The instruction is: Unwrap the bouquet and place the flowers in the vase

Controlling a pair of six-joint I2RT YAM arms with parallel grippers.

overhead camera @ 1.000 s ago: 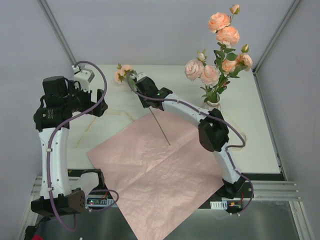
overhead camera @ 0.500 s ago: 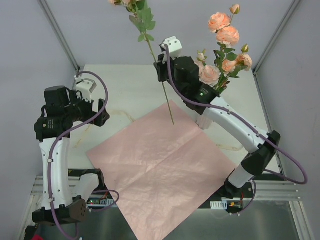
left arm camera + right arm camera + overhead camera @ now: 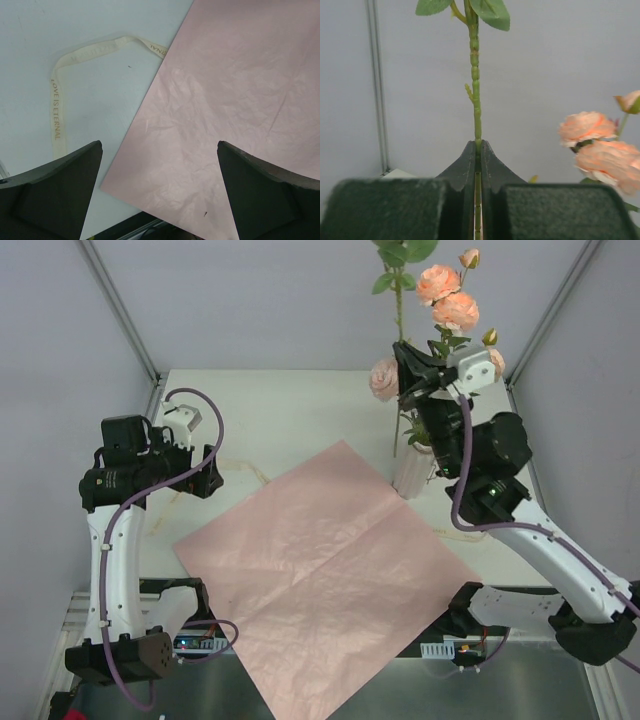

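Note:
My right gripper [image 3: 405, 375] is shut on the thin green stem of one flower [image 3: 398, 310], held upright just left of the vase [image 3: 410, 478]. The stem's lower end hangs beside the vase neck; its bloom is cut off by the top of the view. In the right wrist view the stem [image 3: 476, 90] rises straight out of the shut gripper [image 3: 477, 146]. Several peach-pink roses [image 3: 448, 298] stand in the off-white vase. The bouquet's pink paper wrap [image 3: 320, 560] lies flat and open. My left gripper [image 3: 207, 476] hovers open over the paper's left edge [image 3: 235, 100], holding nothing.
A cream ribbon [image 3: 55, 115] printed with words curls on the white table left of the paper. Grey enclosure walls with metal posts [image 3: 120, 310] close in the back and sides. The right arm's wrist [image 3: 495, 455] stands close beside the vase.
The right arm lifted the flower off the far table and carried it up and right to the vase, turning it upright. The left arm shifted only slightly.

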